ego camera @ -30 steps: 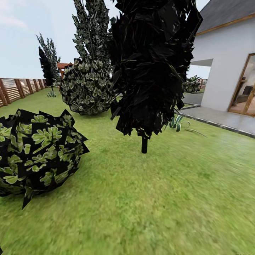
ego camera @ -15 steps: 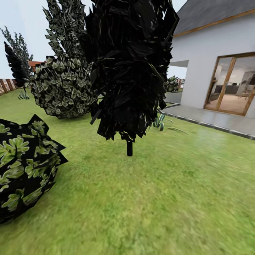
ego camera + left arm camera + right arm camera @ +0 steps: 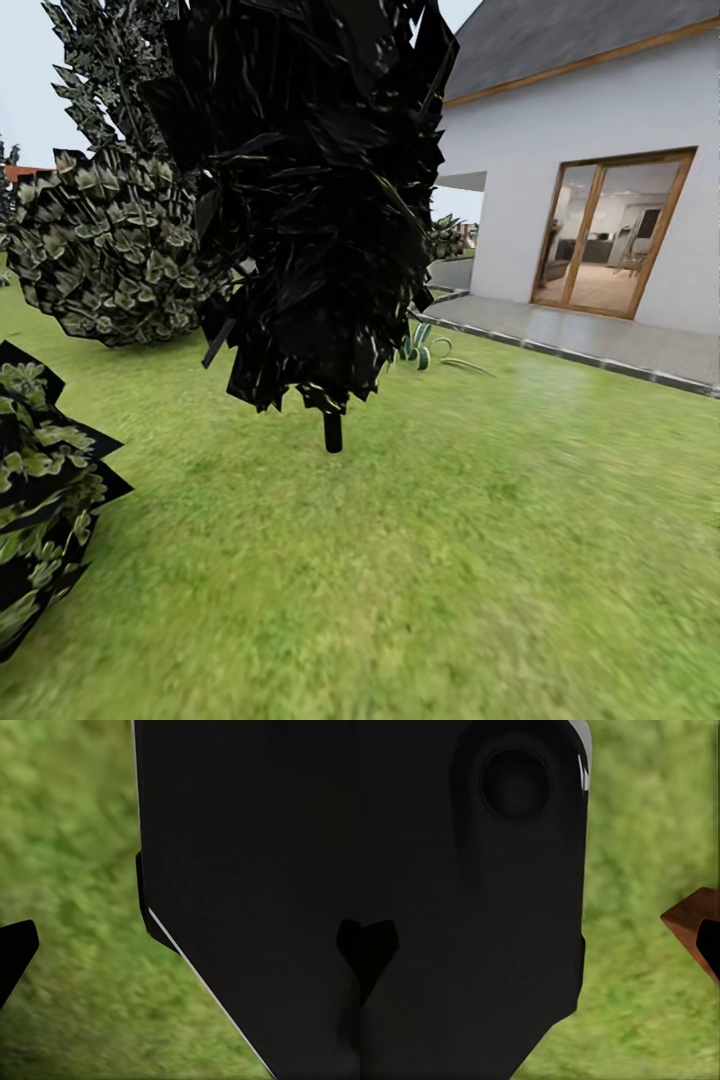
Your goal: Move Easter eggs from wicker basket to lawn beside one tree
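From my head camera I see the lawn (image 3: 480,560) stretching ahead, with an all-black tree (image 3: 310,190) on a thin black trunk standing in the middle of it, a leafy bush (image 3: 45,510) low at my left, a rounder pale-leaved shrub (image 3: 110,250) behind, and the white house (image 3: 600,150) with its glass door (image 3: 610,235) and grey patio (image 3: 590,340) off to the right. Through both wrists I look down on blurred grass past dark robot bodywork (image 3: 255,885) — the left jaws (image 3: 180,952) and right jaws (image 3: 540,945) each show a dark fingertip at either edge of the picture, set wide apart and released, with nothing held between them. A brown corner of something (image 3: 694,922) pokes in beside one right fingertip — I cannot tell what it is.
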Controlling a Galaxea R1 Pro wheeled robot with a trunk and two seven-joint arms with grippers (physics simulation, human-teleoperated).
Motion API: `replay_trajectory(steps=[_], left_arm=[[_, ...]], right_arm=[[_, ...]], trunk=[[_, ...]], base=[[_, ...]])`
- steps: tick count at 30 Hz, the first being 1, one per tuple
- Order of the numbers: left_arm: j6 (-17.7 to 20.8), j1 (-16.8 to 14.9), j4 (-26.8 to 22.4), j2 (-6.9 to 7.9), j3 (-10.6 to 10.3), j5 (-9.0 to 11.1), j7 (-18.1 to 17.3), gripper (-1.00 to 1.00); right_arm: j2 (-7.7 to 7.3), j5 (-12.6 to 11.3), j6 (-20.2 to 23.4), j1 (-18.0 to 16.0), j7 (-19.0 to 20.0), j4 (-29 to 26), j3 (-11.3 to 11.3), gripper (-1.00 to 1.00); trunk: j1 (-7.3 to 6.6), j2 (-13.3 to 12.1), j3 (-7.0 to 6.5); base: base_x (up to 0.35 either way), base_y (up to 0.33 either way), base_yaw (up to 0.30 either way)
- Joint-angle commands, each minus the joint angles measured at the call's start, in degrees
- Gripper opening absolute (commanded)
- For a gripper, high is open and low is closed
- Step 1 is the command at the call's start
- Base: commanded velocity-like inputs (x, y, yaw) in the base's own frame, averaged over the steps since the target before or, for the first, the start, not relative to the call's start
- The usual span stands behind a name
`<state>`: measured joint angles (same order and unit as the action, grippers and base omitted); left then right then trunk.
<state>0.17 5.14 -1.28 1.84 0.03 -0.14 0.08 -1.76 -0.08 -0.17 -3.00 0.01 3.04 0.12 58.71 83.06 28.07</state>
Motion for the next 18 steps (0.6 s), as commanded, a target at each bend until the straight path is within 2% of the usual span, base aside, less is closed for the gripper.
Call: replay_trajectory(steps=[1,18], left_arm=[[0.0,0.0,-0.1,0.00,0.0,0.0,0.0,1.00],[-0.1,0.0,-0.1,0.00,0.0,0.0,0.0,1.00]], right_arm=[[0.00,0.0,0.1,-0.1,0.0,0.1,0.0,1.00],[0.00,0.1,0.3,-0.1,-0.2,0.1,0.1,1.00]], trunk=[[0.02,0.0,0.04],[0.02,0.0,0.04]], base=[[0.104,0.000,-0.021],[0.001,0.000,0.000]])
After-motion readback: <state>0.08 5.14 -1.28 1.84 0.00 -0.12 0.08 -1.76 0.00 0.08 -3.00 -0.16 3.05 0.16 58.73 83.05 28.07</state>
